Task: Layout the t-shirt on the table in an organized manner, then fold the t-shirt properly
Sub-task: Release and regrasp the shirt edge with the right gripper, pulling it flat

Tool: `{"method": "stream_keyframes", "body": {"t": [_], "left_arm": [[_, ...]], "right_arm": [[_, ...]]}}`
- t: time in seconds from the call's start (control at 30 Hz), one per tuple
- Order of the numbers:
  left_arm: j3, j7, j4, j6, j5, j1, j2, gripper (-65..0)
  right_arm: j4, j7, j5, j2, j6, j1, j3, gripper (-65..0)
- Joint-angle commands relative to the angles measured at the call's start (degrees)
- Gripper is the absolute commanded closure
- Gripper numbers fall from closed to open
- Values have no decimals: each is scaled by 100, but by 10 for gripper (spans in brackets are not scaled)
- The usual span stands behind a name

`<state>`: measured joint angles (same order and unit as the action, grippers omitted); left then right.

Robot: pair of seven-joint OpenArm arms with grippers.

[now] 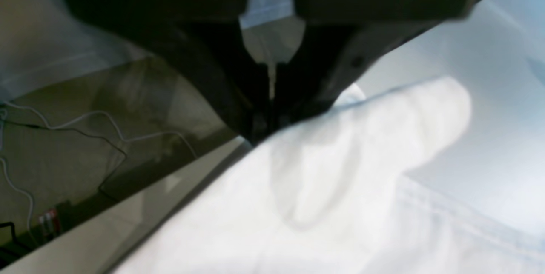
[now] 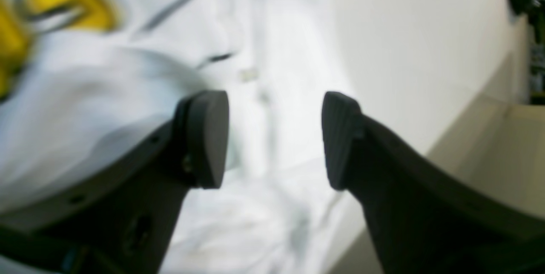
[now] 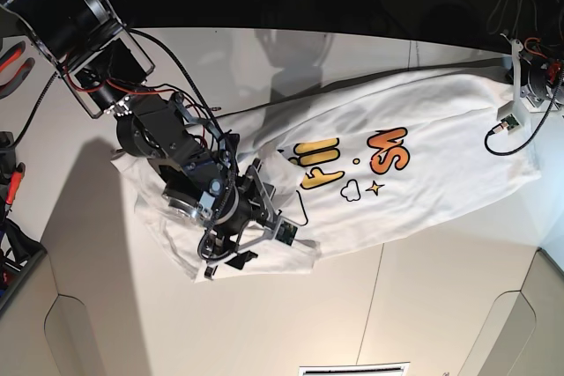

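Shows, in the base view, at centre on the white counter, the t-shirt, long axis running left to right, slightly upward; neck end indeterminate. Crossed below by a thin seam; flanked in the left wrist view by cables on the floor. At left, right pincer spread wide over rumpled cloth, gripping nothing; at right, left pincer clenched on the t-shirt's edge.

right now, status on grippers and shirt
Left gripper shut on shirt. Right gripper open over shirt. Shirt spread, rumpled under right arm, which blocks part of it.
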<state>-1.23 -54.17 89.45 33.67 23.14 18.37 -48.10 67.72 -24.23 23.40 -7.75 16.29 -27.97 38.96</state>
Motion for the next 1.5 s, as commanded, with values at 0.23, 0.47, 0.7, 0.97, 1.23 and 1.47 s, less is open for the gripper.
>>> {"method": "stream_keyframes", "body": {"t": [0.23, 0.47, 0.7, 0.97, 1.23, 1.47], "left_arm": [[55, 20, 48, -26, -31, -44, -127, 0], [55, 15, 48, -372, -605, -44, -127, 0], [55, -90, 50, -962, -1025, -44, -129, -285], [55, 133, 315, -2284, -2586, -44, -129, -284], [55, 802, 326, -2979, -2835, -44, -48, -26], [55, 962, 326, -2264, -1565, -44, 632, 0]], "right_arm": [[-938, 61, -155, 267, 323, -428, -28, -343], [-1019, 39, -153, 144, 232, -391, -31, -343], [-896, -330, -157, 140, -164, -391, -31, -342], [317, -894, -369, -389, -481, -391, -74, -340], [876, -1945, -966, -682, -793, -385, -1727, -212], [879, -2400, -3436, -667, 424, 59, -3766, 0]]}}
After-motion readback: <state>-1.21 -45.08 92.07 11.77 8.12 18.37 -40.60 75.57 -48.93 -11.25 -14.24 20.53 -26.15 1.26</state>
